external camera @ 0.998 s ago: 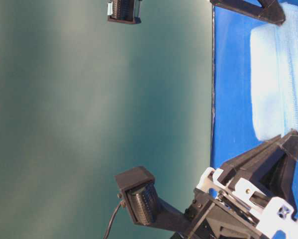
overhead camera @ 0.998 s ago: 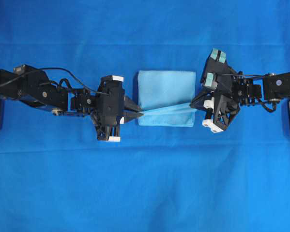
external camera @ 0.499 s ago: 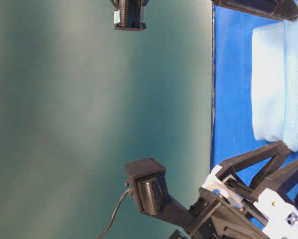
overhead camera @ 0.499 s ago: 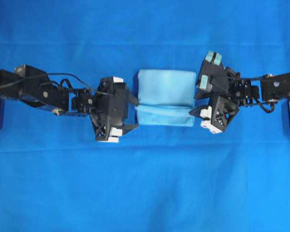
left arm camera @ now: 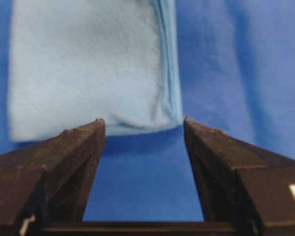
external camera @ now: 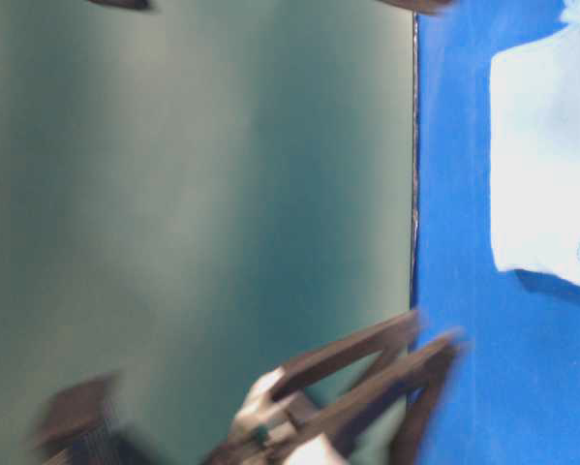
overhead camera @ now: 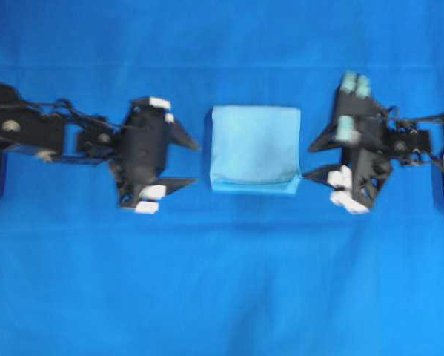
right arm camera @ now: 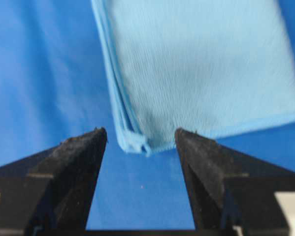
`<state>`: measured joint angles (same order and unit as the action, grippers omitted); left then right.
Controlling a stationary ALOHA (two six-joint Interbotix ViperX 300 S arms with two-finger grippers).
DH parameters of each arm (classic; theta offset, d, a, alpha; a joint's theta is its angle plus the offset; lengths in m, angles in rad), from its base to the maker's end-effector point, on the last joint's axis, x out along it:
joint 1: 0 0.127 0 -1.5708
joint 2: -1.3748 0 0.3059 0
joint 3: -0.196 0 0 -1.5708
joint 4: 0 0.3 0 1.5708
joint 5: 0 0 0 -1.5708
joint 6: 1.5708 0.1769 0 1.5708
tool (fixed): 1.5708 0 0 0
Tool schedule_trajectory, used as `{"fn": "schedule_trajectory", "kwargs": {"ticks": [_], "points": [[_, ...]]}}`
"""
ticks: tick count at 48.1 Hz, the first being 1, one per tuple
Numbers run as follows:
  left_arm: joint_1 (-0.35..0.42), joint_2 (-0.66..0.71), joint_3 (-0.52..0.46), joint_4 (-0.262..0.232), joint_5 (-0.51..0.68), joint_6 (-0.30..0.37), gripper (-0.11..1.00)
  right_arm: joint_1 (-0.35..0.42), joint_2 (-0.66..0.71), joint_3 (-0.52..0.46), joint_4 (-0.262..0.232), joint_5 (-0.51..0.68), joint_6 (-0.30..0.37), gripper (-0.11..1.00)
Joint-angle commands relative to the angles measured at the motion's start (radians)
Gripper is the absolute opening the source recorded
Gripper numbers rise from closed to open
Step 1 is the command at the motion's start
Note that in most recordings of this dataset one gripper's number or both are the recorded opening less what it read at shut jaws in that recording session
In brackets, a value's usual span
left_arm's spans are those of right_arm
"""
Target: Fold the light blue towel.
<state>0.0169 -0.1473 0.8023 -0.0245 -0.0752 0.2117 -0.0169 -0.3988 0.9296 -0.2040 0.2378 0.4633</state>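
Dark blue cloth (overhead camera: 222,282) is covering the surface, and the light blue towel (overhead camera: 255,150) is lying folded in its middle. On each side, the left gripper (overhead camera: 186,162) and the right gripper (overhead camera: 316,159) are standing wide, holding nothing, apart from the towel.

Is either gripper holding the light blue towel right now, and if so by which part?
Nothing is held. The left gripper and right gripper are both open, clear of the light blue towel, which lies folded on the blue table cloth.
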Motion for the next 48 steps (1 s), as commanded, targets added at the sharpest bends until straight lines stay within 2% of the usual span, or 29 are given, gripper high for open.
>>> {"fn": "schedule_trajectory", "kwargs": {"ticks": [1, 12, 21, 29, 41, 48], "points": [[-0.003, -0.123, 0.015, -0.002, 0.017, 0.015, 0.62, 0.003, -0.089, -0.005, -0.02, 0.026, -0.003, 0.61], [-0.002, -0.391, 0.114, -0.002, 0.02, 0.023, 0.62, 0.003, -0.316, 0.028, -0.127, 0.069, -0.006, 0.61], [-0.002, -0.58, 0.199, -0.002, 0.038, -0.02, 0.62, 0.003, -0.497, 0.069, -0.169, 0.1, -0.006, 0.61], [-0.002, -0.732, 0.264, -0.002, 0.098, -0.051, 0.62, 0.003, -0.607, 0.13, -0.183, 0.104, -0.006, 0.61], [-0.002, -0.914, 0.399, -0.002, 0.104, -0.064, 0.62, -0.005, -0.721, 0.242, -0.183, 0.084, 0.005, 0.61], [-0.002, -1.008, 0.474, -0.003, 0.107, -0.101, 0.62, -0.032, -0.765, 0.314, -0.179, 0.032, 0.011, 0.61]]}}
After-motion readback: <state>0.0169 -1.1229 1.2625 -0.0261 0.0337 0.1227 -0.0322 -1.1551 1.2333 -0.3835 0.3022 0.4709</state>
